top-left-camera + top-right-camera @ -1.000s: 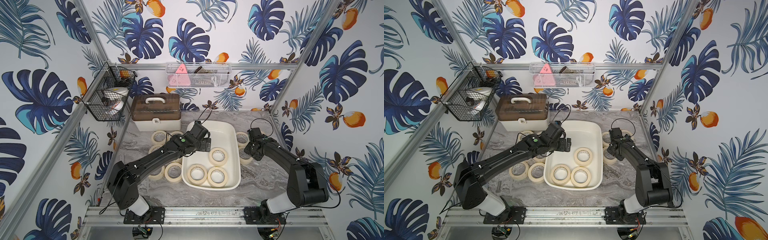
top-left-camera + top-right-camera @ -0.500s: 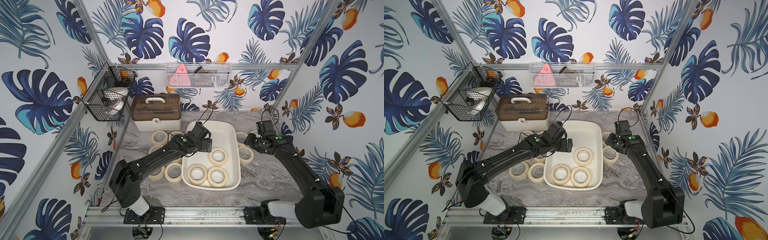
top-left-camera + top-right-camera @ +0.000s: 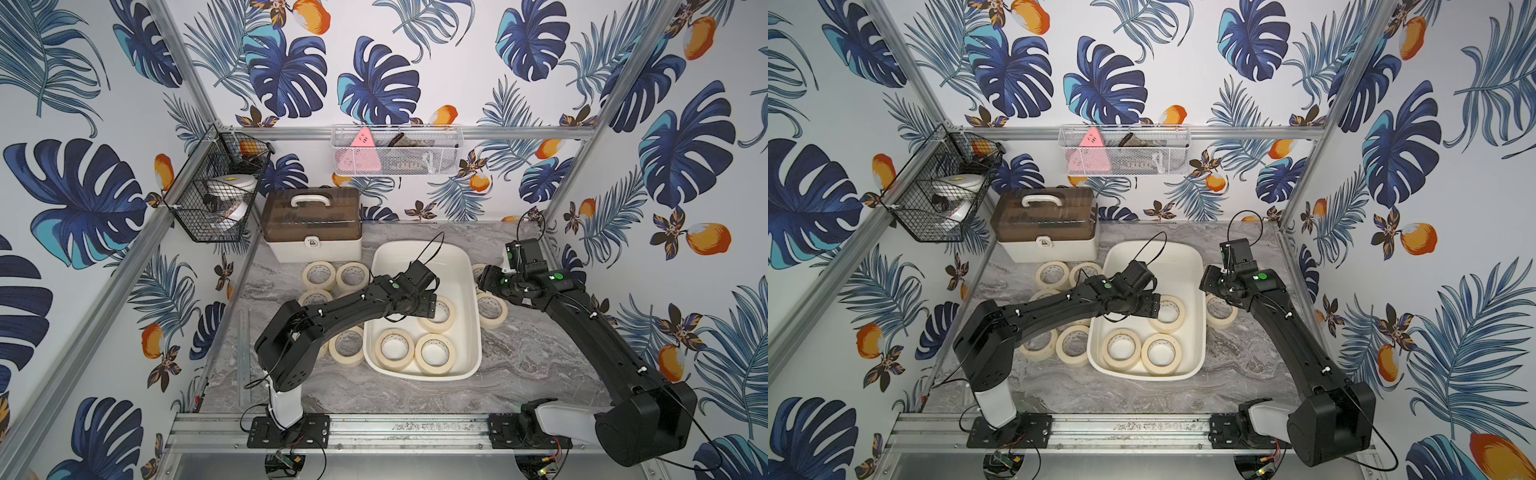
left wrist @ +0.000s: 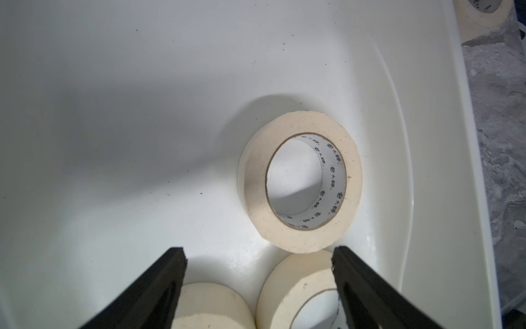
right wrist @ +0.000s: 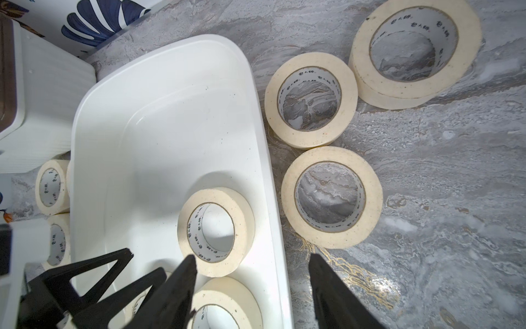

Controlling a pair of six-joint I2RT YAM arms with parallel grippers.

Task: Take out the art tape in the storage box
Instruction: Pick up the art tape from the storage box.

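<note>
Three rolls of cream-beige masking tape (image 3: 379, 349) lie flat in the shallow cream-white plastic storage box (image 3: 395, 262); more sit on the grey marble worktop (image 3: 540, 365) beside it. The left pincer (image 4: 258, 252) hangs spread and empty over the rolls in the box. The right pincer (image 5: 252, 257) is spread and empty too, above the box's rim. Each roll looks light and stiff. A good hold: one finger in the hole, one outside the ring.

Cream-beige art tape (image 4: 254, 182), cream-white storage box (image 3: 457, 270), grey-veined marble tabletop (image 3: 540, 365).
</note>
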